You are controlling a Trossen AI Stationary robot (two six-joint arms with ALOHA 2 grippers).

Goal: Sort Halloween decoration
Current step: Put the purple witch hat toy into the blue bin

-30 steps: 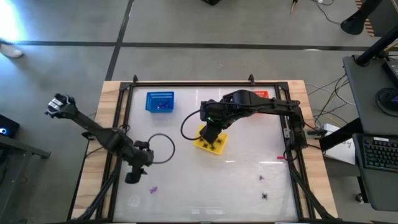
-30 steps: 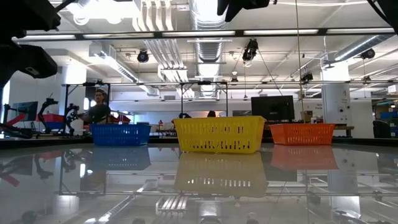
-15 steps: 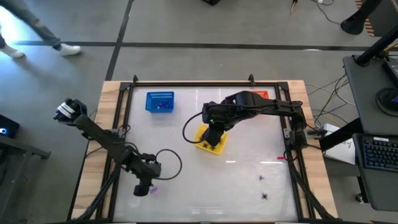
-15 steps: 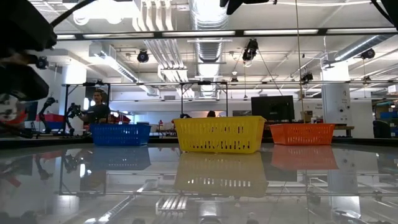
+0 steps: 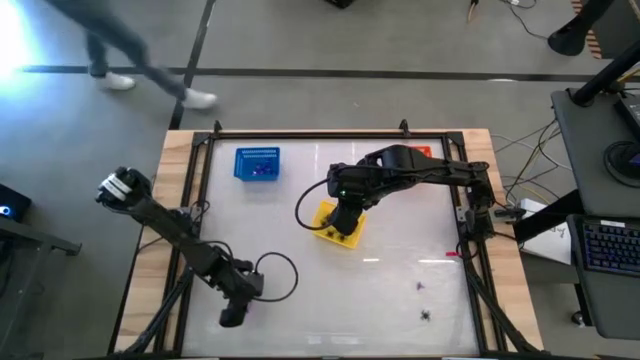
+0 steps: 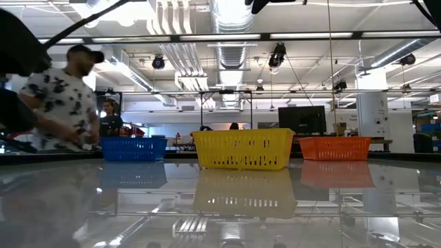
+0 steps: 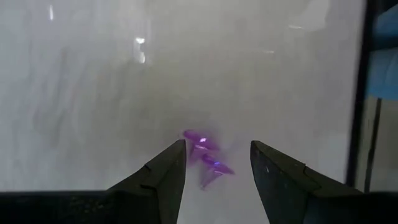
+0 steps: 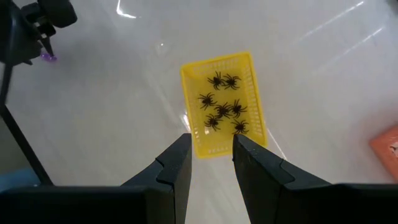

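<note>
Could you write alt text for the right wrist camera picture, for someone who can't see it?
A yellow basket holding seven black toy spiders sits on the white table, seen past the right gripper, whose fingers are open and empty.

The left gripper (image 7: 214,163) looks down on the pale, glossy table (image 7: 93,93). Its two dark fingers (image 7: 165,177) stand apart, with a clear gap between them. In this gap lie the purple pieces (image 7: 207,160), small shiny bits of Halloween decoration that rest on the table surface. They lie close together, and I cannot tell whether they touch each other. The fingers do not touch them; they stand on each side. Bright spots of light reflect on the table farther away. A dark frame bar (image 7: 356,93) runs along the table's edge, and beyond it shows something blue (image 7: 385,56).
</note>
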